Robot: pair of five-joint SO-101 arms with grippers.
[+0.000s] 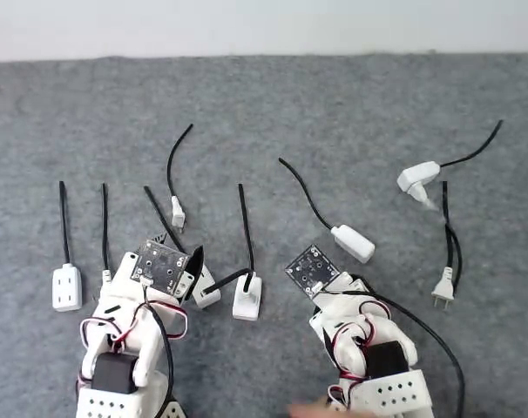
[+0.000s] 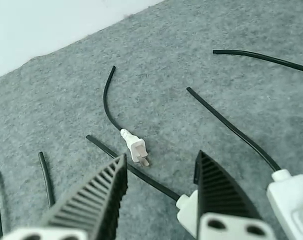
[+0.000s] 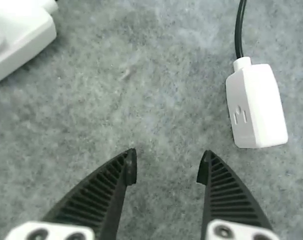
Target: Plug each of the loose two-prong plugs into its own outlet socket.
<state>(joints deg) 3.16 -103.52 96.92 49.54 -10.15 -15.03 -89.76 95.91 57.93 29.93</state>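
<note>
Some plugs lie loose: one plug (image 2: 137,149) left of the surface's middle, before my released left claw (image 2: 161,160), another plug (image 1: 443,292) near the right edge. My right claw (image 3: 166,162) gapes empty too. One outlet socket looks filled already.

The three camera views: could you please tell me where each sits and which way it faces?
High view: fixed above, looking down on the grey mat; left arm and right arm at its near edge.
Left wrist view: on the left wrist, facing forward at a small plug; open left gripper shows.
Right wrist view: on the right wrist, facing down beside an outlet socket; open right gripper shows.
Shared: the small plug also shows in the high view.
</note>
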